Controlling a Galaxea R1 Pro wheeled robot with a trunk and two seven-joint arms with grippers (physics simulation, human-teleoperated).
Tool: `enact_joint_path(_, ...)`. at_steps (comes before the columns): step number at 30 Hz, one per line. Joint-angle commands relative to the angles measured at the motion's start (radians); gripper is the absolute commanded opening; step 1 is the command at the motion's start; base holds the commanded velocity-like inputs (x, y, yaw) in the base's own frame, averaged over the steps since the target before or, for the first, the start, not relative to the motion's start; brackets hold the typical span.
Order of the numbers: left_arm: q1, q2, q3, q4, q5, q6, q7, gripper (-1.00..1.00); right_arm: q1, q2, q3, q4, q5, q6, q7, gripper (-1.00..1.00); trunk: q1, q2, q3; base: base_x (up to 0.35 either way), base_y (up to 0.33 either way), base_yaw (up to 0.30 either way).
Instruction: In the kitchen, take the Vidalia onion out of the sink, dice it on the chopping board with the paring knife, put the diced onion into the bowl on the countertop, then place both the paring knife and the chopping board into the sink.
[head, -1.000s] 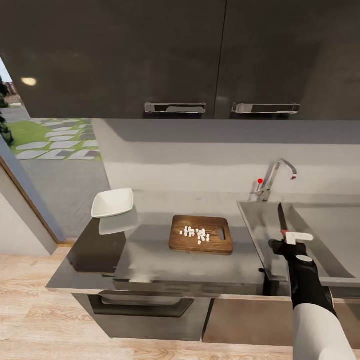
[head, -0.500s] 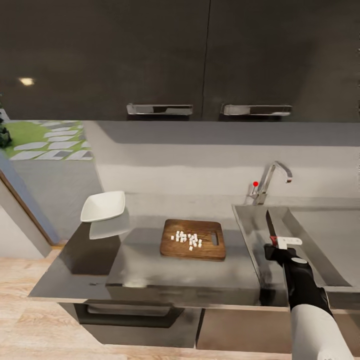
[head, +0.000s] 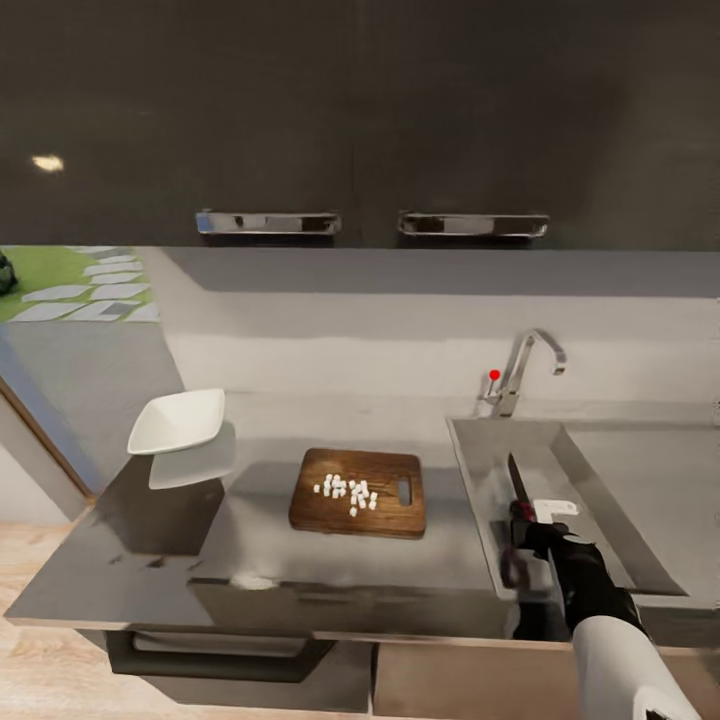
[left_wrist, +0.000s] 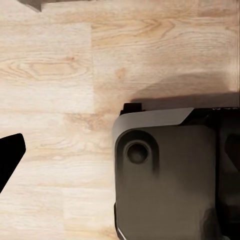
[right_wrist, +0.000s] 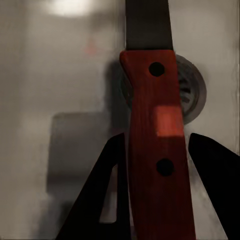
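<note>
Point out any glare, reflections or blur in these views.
Head view: the countertop mirrors the bowl; a light spot glares on the upper cabinet. Right wrist view: the paring knife is soft, with glare on the sink.

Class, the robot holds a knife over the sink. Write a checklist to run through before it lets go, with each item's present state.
1. Right gripper shut on the paring knife: ok.
2. Knife above the sink, over its drain: ok.
3. Blade touching the basin floor: cannot tell.
4. Diced onion moved into the bowl: not ok, it lies on the chopping board.
5. Left gripper state: cannot tell.
</note>
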Motion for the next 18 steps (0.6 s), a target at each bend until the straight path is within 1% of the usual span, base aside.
enact_joint_path(1,-0.002,0.0,-0.008,0.005,0.002,-0.007,0.004,1.0,-0.001,0.0,-0.004,0.002,0.01,0.003,0.009,-1.0,0.001,-0.002,-0.002,0.145,-0.267,0.0)
enact_joint_path(3,-0.002,0.0,-0.009,0.005,0.002,-0.008,0.004,1.0,-0.001,0.001,-0.003,0.006,0.009,0.003,0.009,-1.0,0.001,-0.002,-0.002,0.125,-0.194,0.0)
enact_joint_path(7,-0.002,0.0,-0.008,0.007,0.002,-0.008,0.004,1.0,-0.001,0.005,-0.002,0.017,0.009,0.003,0.009,-1.0,0.001,-0.002,-0.002,0.031,-0.046,0.0)
enact_joint_path(11,-0.002,-0.001,-0.009,0.007,0.001,-0.008,0.004,1.0,-0.001,0.008,0.026,0.024,0.008,0.003,0.009,-1.0,0.001,-0.002,-0.002,0.003,-0.004,0.0)
enact_joint_path(14,-0.002,-0.001,-0.009,0.007,0.001,-0.008,0.004,1.0,-0.001,0.008,0.03,0.035,0.008,0.003,0.009,-1.0,0.001,-0.002,-0.002,0.0,0.0,0.0)
enact_joint_path(15,-0.002,-0.001,-0.009,0.007,0.001,-0.008,0.004,1.0,-0.001,0.007,0.03,0.037,0.009,0.003,0.009,1.0,0.001,-0.002,-0.002,0.0,0.0,0.0)
enact_joint_path(18,-0.002,-0.001,-0.009,0.007,0.001,-0.009,0.004,1.0,-0.001,0.004,0.03,0.039,0.01,0.003,0.011,1.0,0.001,-0.002,-0.002,0.0,0.0,0.0)
